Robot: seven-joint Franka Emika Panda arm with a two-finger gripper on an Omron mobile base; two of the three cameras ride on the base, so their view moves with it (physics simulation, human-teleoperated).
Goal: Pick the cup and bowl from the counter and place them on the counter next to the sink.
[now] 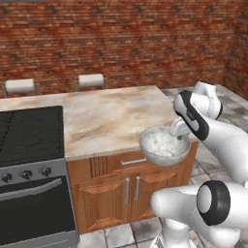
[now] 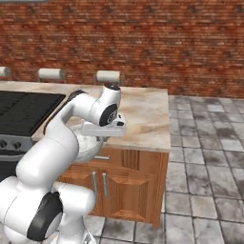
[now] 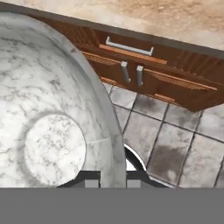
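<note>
- My fingers [image 3: 109,177] were nearly closed, pinching the rim of the bowl [image 1: 163,145] between them; in the hand view one tip sat inside the wall and one outside, at about 6 o'clock.
- The bowl hung clear of the surface [image 1: 106,118], out past its front edge and over the cabinet fronts [image 1: 128,186] and tiled floor [image 3: 175,135], at about 4 o'clock from the surface's middle in the left base view.
- I judged the bowl picked up but not yet set down; the carry to the sink side was left.
- I could make out neither the cup nor the sink, so I could not tell whether the cup's part was done.
- The stove [image 1: 31,133] lay at 9 o'clock of the bowl.
- No brand, label or readable writing appeared anywhere.
</note>
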